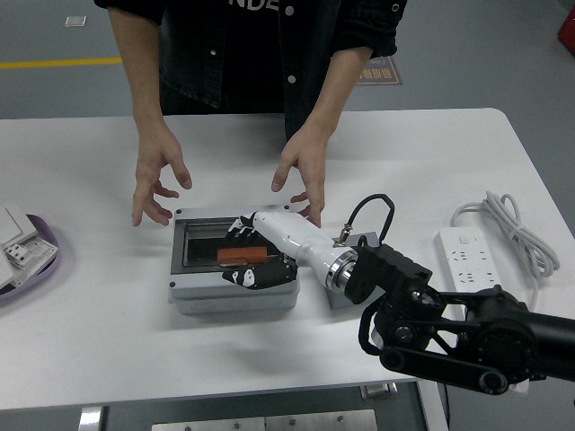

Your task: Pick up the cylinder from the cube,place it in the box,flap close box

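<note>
The right hand (254, 256) lies flat on top of the box (234, 301) at centre frame, a little left of the middle. Its fingers (239, 230) are extended and spread across the transparent lid (199, 252), gripping nothing; the thumb sits near the box's front right corner. The white forearm shell runs down and to the right from the hand into the black arm (458, 337), which fills the lower right of the frame.

The lid lies down flat over the box opening. Through it, the orange cylinder (235, 257) is visible inside the box, lying on its side, partly covered by the hand.

The grey cube (336, 294) sits just right of the box, mostly hidden behind the wrist joint; nothing is seen on its visible part.

A person stands at the far side of the table (108, 350), upper centre of the frame. The person's hand on the left of the frame (154, 180) hovers with spread fingers beyond the box's far left corner. The other hand (301, 175) hovers at the far right corner, fingertips near the box edge. Whether either touches the box cannot be determined.

A white power strip (465, 258) with coiled cable lies at right. A purple tray (36, 260) holding white items sits at the left edge.
</note>
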### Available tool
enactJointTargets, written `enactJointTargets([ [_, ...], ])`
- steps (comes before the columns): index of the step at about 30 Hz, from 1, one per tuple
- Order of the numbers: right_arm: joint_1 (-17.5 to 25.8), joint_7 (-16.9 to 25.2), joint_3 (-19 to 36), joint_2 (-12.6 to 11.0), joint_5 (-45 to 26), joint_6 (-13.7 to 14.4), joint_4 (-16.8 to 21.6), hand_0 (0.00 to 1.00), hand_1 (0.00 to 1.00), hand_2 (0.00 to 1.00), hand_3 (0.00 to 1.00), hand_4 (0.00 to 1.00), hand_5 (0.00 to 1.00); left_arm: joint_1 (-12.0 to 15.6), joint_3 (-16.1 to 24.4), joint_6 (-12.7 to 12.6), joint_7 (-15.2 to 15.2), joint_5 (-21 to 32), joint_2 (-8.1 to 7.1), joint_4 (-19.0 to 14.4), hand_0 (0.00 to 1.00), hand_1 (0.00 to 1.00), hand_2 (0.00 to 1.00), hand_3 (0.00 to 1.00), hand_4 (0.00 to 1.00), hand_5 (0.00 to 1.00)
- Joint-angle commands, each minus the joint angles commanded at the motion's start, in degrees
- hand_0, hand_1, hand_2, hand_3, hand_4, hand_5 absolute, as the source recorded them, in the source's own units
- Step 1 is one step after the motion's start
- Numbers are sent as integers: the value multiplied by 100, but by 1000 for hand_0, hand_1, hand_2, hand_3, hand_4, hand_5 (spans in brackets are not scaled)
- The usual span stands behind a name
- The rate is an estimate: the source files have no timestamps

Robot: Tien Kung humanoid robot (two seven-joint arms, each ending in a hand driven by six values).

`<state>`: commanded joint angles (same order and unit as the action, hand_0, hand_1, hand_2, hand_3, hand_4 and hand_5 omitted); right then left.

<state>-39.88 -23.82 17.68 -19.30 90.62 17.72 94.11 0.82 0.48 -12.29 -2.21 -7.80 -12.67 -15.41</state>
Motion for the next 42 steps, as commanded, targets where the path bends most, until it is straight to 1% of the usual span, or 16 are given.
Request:
enactJointTargets([
  [3, 55, 45, 264, -95, 37, 46, 86, 697, 628, 643, 661, 781, 400, 8, 2, 0, 1, 12, -5, 4, 511, 565, 560, 606, 715, 180],
  [8, 316, 225, 910, -410, 66, 97, 484, 695, 627, 643, 661, 767, 399, 30, 30, 1, 2, 4, -8, 6, 511, 564, 559, 606, 716, 181],
  [10, 466, 345, 1188, -515, 67, 127, 597, 695, 627, 643, 661, 767, 399, 39, 18, 2, 3, 25, -5, 9, 511, 564, 559, 606, 716, 181],
  [13, 761, 726, 1650, -612, -224, 147, 532, 695, 627, 643, 661, 767, 399, 53, 11, 4, 4, 43, 8, 12, 511, 564, 559, 606, 716, 181],
  [17, 1206, 1533, 2219, -685, -865, 135, 161, 690, 620, 640, 658, 758, 400, 57, 67, 5, 6, 8, 19, 8, 512, 565, 559, 606, 716, 181],
  [21, 1739, 2427, 2764, -770, -1588, 333, -103, 675, 624, 635, 651, 749, 380, 59, 118, 5, 10, -15, 24, 8, 512, 565, 559, 606, 717, 181],
  [22, 2032, 2891, 3029, -779, -1999, 464, -200, 675, 624, 635, 651, 749, 380, 72, 117, 5, 8, -13, 39, 7, 512, 565, 559, 606, 717, 181],
  [24, 2153, 3081, 3135, -773, -2180, 525, -237, 675, 624, 635, 651, 749, 380, 79, 108, 5, 6, -6, 47, 8, 512, 565, 559, 606, 717, 181],
  [25, 2252, 3253, 3219, -765, -2340, 574, -265, 675, 624, 635, 651, 749, 380, 84, 102, 6, 4, 0, 55, 9, 512, 565, 559, 606, 717, 181],
  [26, 2400, 3477, 3329, -743, -2562, 662, -324, 650, 602, 602, 633, 772, 403, 93, 106, 8, 1, 7, 68, 13, 512, 565, 560, 606, 717, 181],
  [28, 2631, 3907, 3449, -704, -2991, 747, -415, 650, 602, 602, 633, 772, 403, 106, 169, 10, 4, 15, 87, 26, 512, 565, 560, 606, 717, 181],
  [31, 2854, 4554, 3543, -655, -3614, 734, -532, 650, 602, 602, 633, 772, 403, 112, 323, 14, 18, -23, 87, 46, 512, 565, 560, 606, 717, 181],
  [32, 2882, 4752, 3552, -646, -3811, 717, -558, 643, 596, 597, 614, 786, 473, 112, 364, 14, 23, -32, 81, 52, 512, 565, 561, 606, 717, 182],
  [37, 2920, 5450, 3562, -608, -4534, 650, -631, 643, 596, 597, 614, 786, 473, 137, 515, 20, 41, -46, 65, 76, 512, 565, 561, 606, 717, 182],
  [38, 2927, 5544, 3576, -596, -4653, 648, -640, 637, 590, 594, 593, 788, 494, 144, 510, 21, 42, -26, 69, 83, 513, 566, 561, 606, 717, 181],
  [42, 2949, 5586, 3625, -557, -4816, 642, -664, 637, 590, 594, 593, 788, 494, 170, 479, 23, 42, 36, 83, 99, 513, 566, 561, 606, 717, 181],
])
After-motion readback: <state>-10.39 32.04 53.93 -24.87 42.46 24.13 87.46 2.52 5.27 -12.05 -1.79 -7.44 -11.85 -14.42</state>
